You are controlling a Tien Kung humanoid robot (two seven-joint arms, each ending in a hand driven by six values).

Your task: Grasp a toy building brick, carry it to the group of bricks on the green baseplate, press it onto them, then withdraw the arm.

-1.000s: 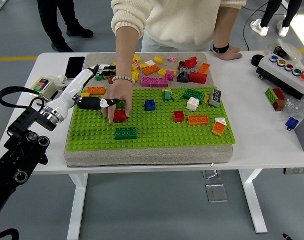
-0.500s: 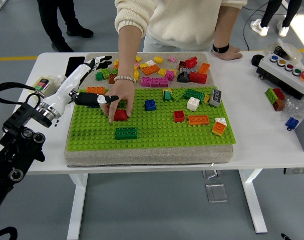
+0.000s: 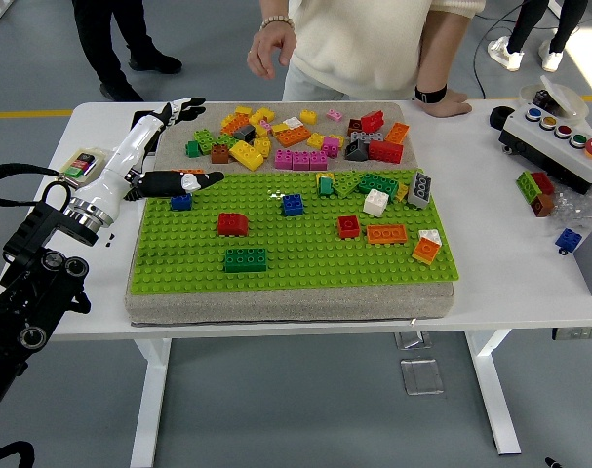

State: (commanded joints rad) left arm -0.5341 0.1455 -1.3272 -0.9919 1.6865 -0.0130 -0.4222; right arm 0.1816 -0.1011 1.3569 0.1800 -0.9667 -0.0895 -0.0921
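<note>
Hovering at the green baseplate's [image 3: 296,255] left rear corner, left hand [image 3: 154,156] with fingers [image 3: 183,104] spread, holding nothing. Grasp step pending: blue brick [image 3: 180,202] just beside the thumb; next, closing around it. Person's hand [image 3: 272,41] raised beyond the desk.

- You have the baseplate [image 3: 305,268] lying mid-table [image 3: 510,283], with scattered bricks [image 3: 232,224] standing on it.
- Behind it, toward the far edge, lies a loose pile of bricks [image 3: 296,132].
- The left hand [image 3: 164,156] reaches in over the plate's far left corner.
- To your right, a button box [image 3: 559,136] sits near the table's far right edge.
- A person [image 3: 369,44] stands behind the table.
</note>
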